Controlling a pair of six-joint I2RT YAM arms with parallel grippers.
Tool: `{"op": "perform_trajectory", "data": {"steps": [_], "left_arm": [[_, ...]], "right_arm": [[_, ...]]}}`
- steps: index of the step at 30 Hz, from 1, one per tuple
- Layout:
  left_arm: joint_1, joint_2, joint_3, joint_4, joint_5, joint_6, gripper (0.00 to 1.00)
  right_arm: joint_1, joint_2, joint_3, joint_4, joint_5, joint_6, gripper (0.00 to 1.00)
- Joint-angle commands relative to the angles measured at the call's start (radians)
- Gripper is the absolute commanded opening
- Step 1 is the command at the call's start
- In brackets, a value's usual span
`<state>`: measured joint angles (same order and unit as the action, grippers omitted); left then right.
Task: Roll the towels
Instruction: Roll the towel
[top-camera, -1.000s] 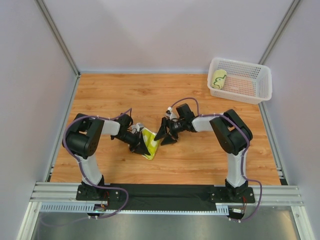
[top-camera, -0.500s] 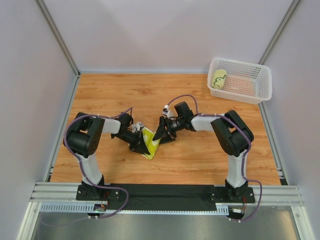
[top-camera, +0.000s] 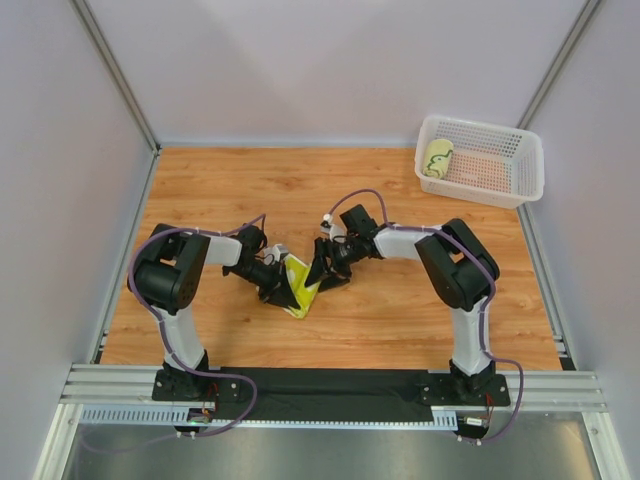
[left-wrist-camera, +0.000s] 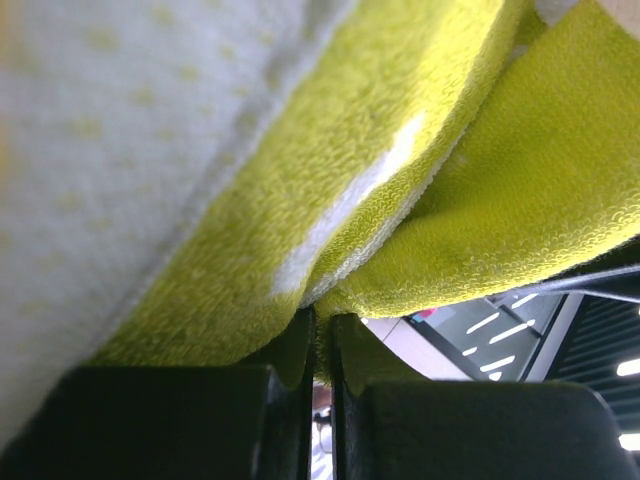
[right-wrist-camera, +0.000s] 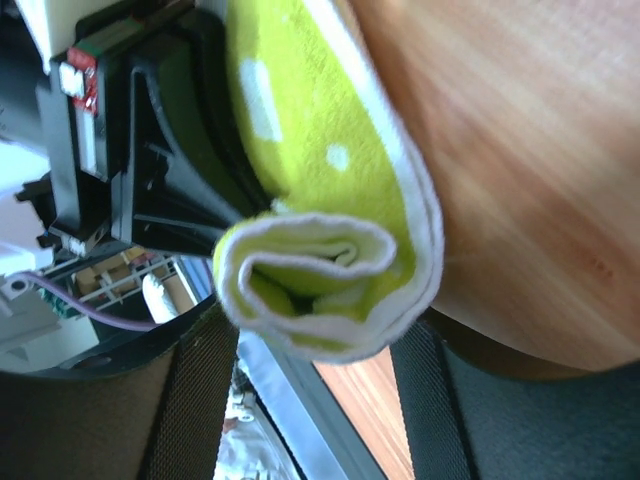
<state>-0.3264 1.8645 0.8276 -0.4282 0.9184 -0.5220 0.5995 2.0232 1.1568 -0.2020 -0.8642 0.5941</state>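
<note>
**A:** What's moved vs. a sec ago?

**B:** The right gripper (top-camera: 322, 272) has slid left and is now up against the yellow-green towel (top-camera: 303, 282). The left gripper (top-camera: 283, 290) is approx. where it was.

**A:** Layout, big to small?

**B:** Wooden table (top-camera: 400, 310) first. The left arm (top-camera: 170, 275) and right arm (top-camera: 455, 265) both reach in toward the middle of it. A white plastic basket (top-camera: 522, 172) sits at the far right corner. It has a rolled towel (top-camera: 437, 157) at its left end (pale yellow w/ a dark print, too small to read).

**A:** And the towel being worked on?

**B:** It lies near the table centre, btwn the two grippers, partly rolled. The right wrist cam shows its end as a loose, flattened coil. It has a white edge and white dots on the green.

**A:** Gripper states?

**B:** Left: jaws almost closed, only a slit btwn them, w/ a fold of the towel pinched in it. Right: fingers (right-wrist-camera: 195, 400) spread wide, one on each side of the coiled end. Can't tell if the pads actually touch the cloth.
</note>
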Motion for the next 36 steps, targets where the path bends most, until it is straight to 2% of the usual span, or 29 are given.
{"op": "perform_trajectory", "data": {"steps": [1, 5, 8, 11, 15, 21, 23, 28, 31, 36], "left_arm": [[0.006, 0.05, -0.025, -0.046, -0.219, 0.016, 0.0], [0.006, 0.036, -0.028, -0.052, -0.236, 0.019, 0.0], [0.006, 0.018, -0.027, -0.06, -0.26, 0.022, 0.0], [0.006, -0.017, -0.013, -0.099, -0.324, 0.04, 0.07], [0.001, -0.093, 0.01, -0.162, -0.4, 0.072, 0.27], [-0.031, -0.25, 0.034, -0.201, -0.501, 0.086, 0.42], [-0.051, -0.321, 0.048, -0.21, -0.561, 0.089, 0.45], [-0.112, -0.413, 0.094, -0.251, -0.708, 0.119, 0.46], [-0.187, -0.452, 0.129, -0.259, -0.782, 0.172, 0.47], [-0.385, -0.478, 0.18, -0.244, -0.909, 0.267, 0.49]], "right_arm": [[0.013, 0.019, 0.05, -0.036, 0.066, -0.016, 0.59], [0.02, 0.035, 0.072, -0.059, 0.083, -0.016, 0.5], [0.02, 0.034, 0.072, -0.071, 0.096, -0.019, 0.3], [0.019, 0.035, 0.084, -0.106, 0.116, -0.025, 0.21], [0.02, 0.035, 0.107, -0.165, 0.146, -0.03, 0.18], [0.02, 0.032, 0.144, -0.252, 0.194, -0.027, 0.14], [0.022, 0.035, 0.152, -0.284, 0.205, -0.027, 0.13], [0.028, 0.043, 0.188, -0.352, 0.228, -0.028, 0.11], [0.029, 0.049, 0.222, -0.417, 0.234, -0.03, 0.11], [0.033, 0.072, 0.285, -0.51, 0.241, -0.03, 0.1]]}}
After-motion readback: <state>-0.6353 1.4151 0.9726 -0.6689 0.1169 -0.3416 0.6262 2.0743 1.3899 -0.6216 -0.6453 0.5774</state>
